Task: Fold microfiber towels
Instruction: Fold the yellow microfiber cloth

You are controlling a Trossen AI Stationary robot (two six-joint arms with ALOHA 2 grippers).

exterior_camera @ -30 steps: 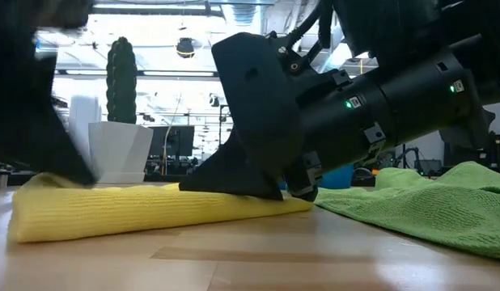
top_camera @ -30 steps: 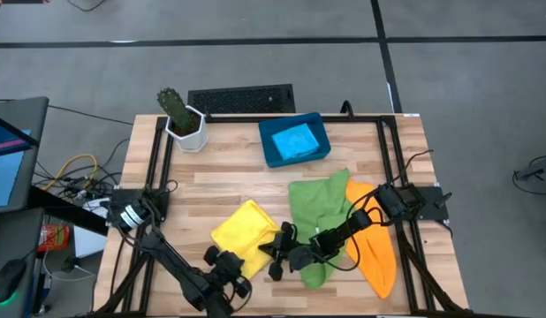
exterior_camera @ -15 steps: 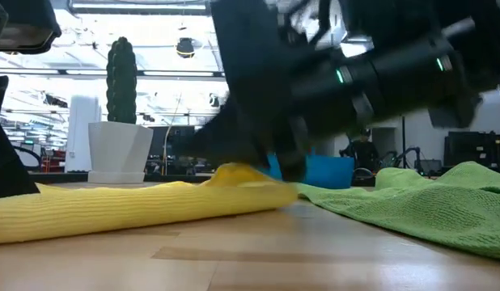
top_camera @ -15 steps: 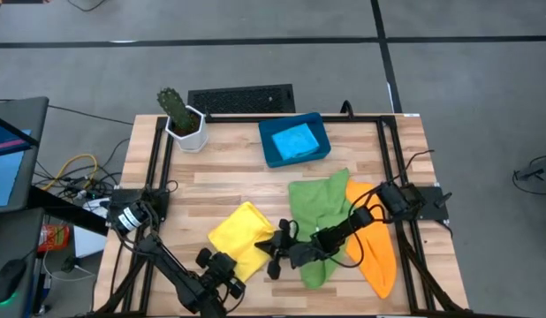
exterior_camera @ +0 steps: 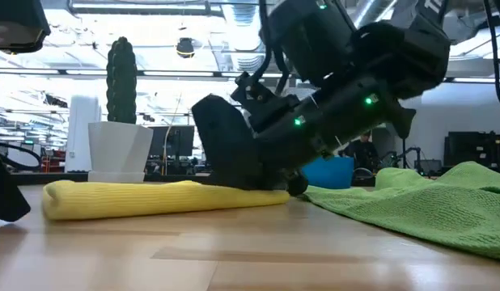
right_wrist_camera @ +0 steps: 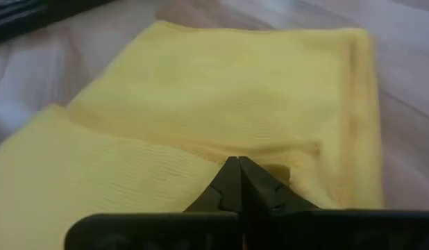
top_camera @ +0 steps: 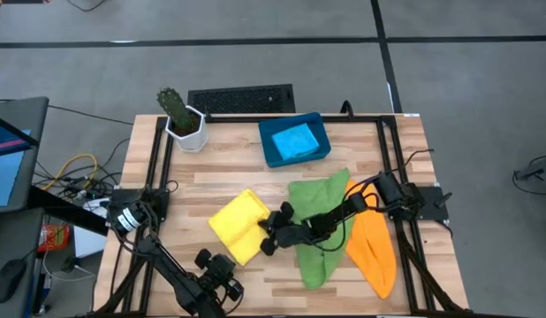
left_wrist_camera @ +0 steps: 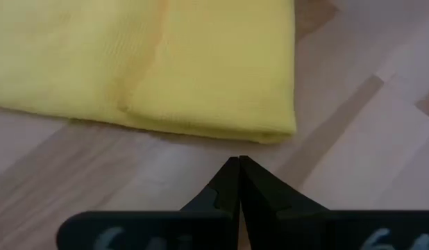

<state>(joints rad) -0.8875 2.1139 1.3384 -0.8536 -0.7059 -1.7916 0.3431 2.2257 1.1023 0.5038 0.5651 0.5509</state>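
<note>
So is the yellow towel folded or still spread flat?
Folded: the yellow towel lies doubled, one layer's edge crossing the layer beneath, with the shut right tool at its edge.

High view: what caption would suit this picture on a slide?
Right gripper, shut, presses on the folded yellow towel beside green and orange ones.

Two arms of matte black segments, each rising from a black base at a table edge. Black cables loop beside the right arm's joints. Small green indicator lights glow on the right arm's housing. Each tool, left tool (left_wrist_camera: 239, 182) and right tool (right_wrist_camera: 239, 182), ends in two dark, tapering, wedge-shaped fingers.
</note>
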